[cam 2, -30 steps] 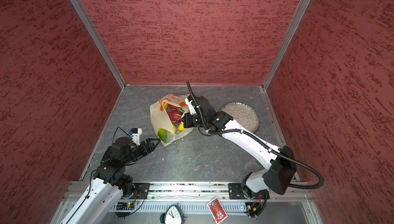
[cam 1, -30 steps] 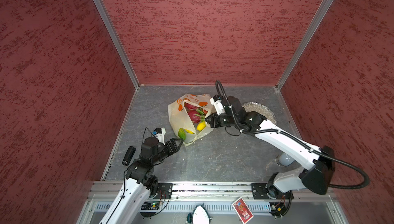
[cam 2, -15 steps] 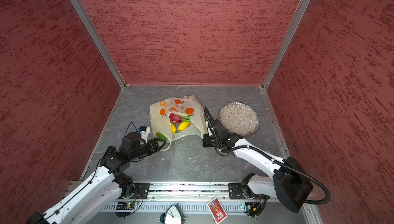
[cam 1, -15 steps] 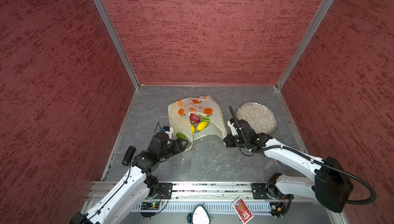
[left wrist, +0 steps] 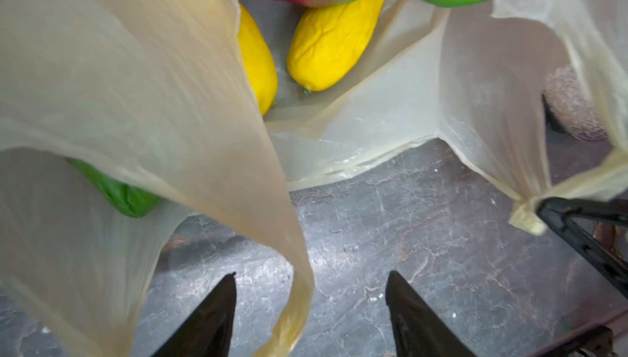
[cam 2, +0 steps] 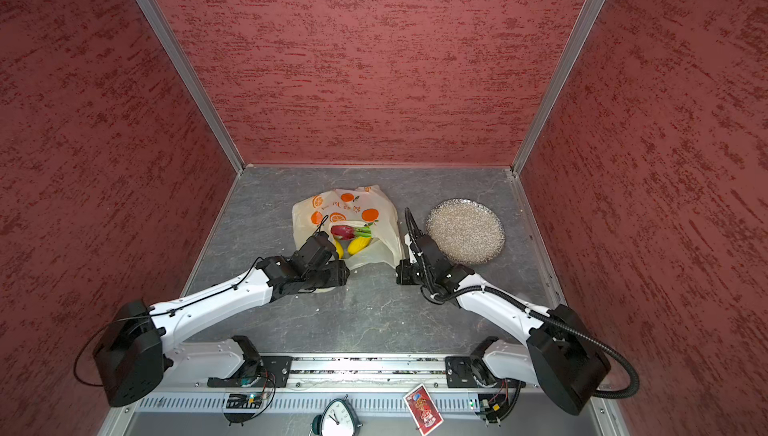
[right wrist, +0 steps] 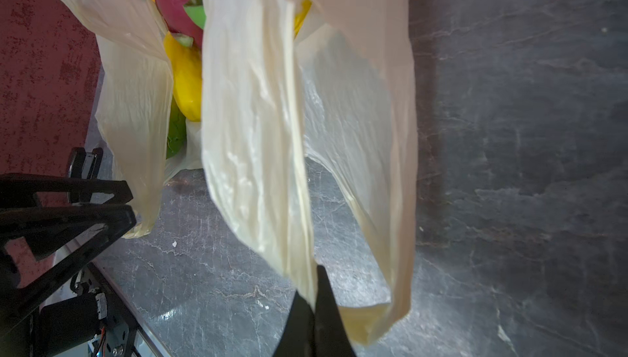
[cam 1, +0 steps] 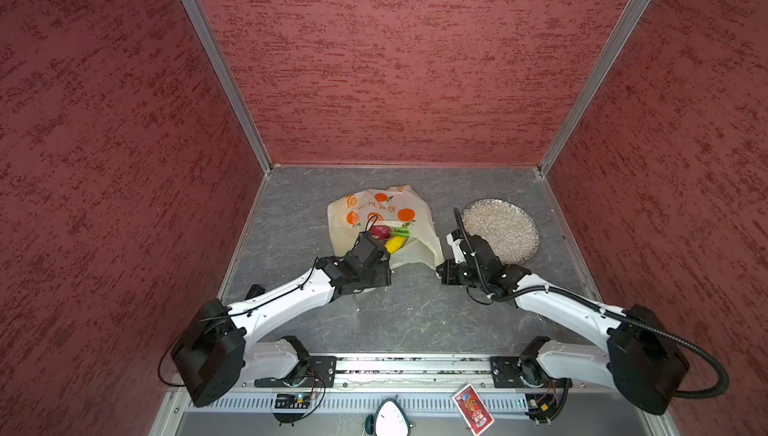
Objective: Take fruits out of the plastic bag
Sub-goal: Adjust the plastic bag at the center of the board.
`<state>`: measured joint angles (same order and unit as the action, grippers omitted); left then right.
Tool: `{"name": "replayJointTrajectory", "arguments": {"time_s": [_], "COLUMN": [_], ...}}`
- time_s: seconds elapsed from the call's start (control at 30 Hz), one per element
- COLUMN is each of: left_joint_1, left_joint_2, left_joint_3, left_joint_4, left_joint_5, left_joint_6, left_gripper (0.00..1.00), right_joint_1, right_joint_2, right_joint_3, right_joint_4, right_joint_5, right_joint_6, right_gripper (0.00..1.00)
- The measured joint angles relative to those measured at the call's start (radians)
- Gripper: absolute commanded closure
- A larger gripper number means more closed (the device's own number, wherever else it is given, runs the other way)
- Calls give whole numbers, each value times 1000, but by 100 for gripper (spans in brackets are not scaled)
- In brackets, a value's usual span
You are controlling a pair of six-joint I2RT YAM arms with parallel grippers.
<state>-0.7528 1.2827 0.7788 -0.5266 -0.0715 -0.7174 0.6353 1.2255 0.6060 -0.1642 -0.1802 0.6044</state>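
One plastic bag (cam 1: pixel 376 205) and one speckled plate (cam 1: pixel 500 226) sit on the surface (cam 1: pixel 415 317). The bag shows two yellow mangoes (left wrist: pixel 334 35), one pink dragon fruit (cam 2: pixel 343 231) and one green fruit (left wrist: pixel 119 192).

Pale-yellow plastic bag (cam 1: pixel 338 234) (orange prints) lying flat, mouth open; pink dragon fruit (cam 1: pixel 380 231), yellow mangoes (cam 2: pixel 359 245) inside.

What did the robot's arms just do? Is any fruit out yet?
The right pincer, shut on a handle of the bag, pulled it back toward the robot's base, stretching the mouth open. The left pincer, open, moved right, across the front of that mouth. The fruits stayed inside; the plate did not move.
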Motion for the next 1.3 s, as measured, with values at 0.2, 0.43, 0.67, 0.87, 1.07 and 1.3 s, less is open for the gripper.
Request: {"name": "replayJointTrajectory", "arguments": {"time_s": [0.2,0.43,0.67,0.87,1.07,1.3], "left_joint_1": [98,84,205,468,524,524], "left_joint_2": [71,73,-249,-671,-811,-779], "left_joint_3": [3,1,-150,-299,-328,-312], "left_joint_4": [4,40,58,-27,-120,-220], "left_joint_5": [72,129,166,259,326,293], "left_joint_6": [5,24,-3,-26,-37,-82], "left_gripper": [48,100,100,100,100,100], "right_joint_1": [-23,-36,-47,-54,-63,-72], "right_joint_2": [-12,-12,-14,-14,-1,8], "right_joint_3": [-26,-28,-35,-39,-39,-39], "right_joint_4": [27,48,56,64,69,68], "right_joint_5": [-17,-40,-51,-58,-65,-63], "right_joint_6": [10,14,18,24,30,44], "right_gripper": [100,100,100,100,100,100]}}
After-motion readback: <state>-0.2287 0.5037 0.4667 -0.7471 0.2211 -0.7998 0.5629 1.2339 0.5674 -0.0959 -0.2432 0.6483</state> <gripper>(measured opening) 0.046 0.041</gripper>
